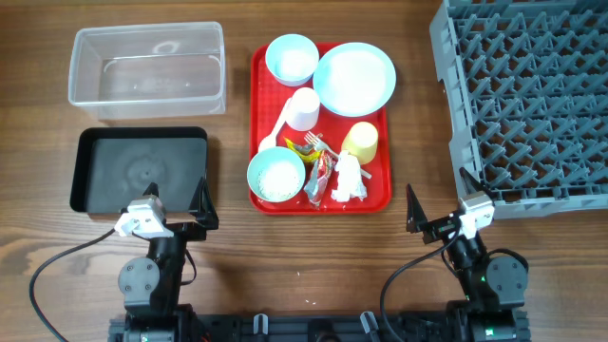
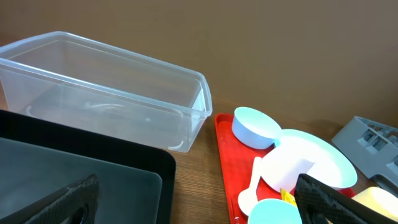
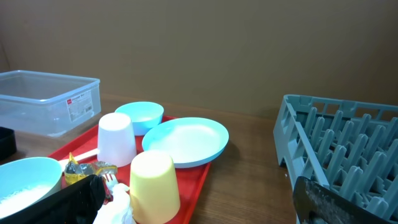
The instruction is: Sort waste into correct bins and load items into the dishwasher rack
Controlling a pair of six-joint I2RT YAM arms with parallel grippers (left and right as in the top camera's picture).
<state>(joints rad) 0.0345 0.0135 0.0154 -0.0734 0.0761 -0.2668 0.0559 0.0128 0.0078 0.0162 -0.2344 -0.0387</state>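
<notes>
The left gripper (image 1: 176, 201) and right gripper (image 1: 440, 198) are both wide open and hold nothing. The paper wad (image 1: 349, 179) sits at the near end of the red tray (image 1: 380, 195). A bumped rice bowl (image 1: 254, 174) could spill grains (image 1: 279, 179).

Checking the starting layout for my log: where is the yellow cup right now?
In the overhead view, the yellow cup stands upside down on the right side of the red tray, between the light-blue plate and the crumpled white paper wad.
</notes>
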